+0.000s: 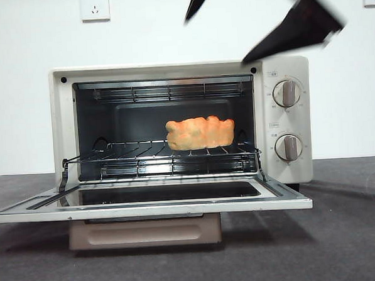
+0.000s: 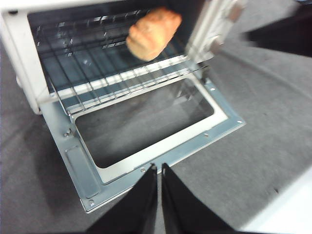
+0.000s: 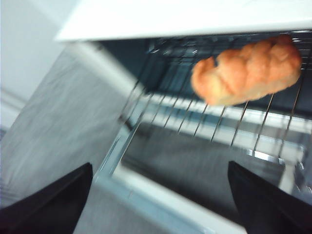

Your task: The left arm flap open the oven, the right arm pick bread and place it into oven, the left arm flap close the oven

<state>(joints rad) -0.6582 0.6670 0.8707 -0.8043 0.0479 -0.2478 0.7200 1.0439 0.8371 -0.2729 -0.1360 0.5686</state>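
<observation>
The cream-white oven (image 1: 64,122) stands with its door (image 1: 285,198) flapped down flat. The orange-brown bread (image 1: 200,133) lies on the wire rack (image 1: 131,155) inside, towards the right. It also shows in the left wrist view (image 2: 152,32) and in the right wrist view (image 3: 248,70). My left gripper (image 2: 159,166) is shut and empty, above the table in front of the door's front edge. My right gripper (image 3: 158,168) is open and empty, held away from the bread, outside the oven. In the front view a thin black tip (image 1: 199,1) and a blurred black tip (image 1: 295,28) show at the top.
Two beige knobs (image 1: 287,93) sit on the oven's right panel. The open door (image 2: 161,146) juts out over the dark grey table (image 1: 343,233). A white wall with sockets (image 1: 95,7) stands behind.
</observation>
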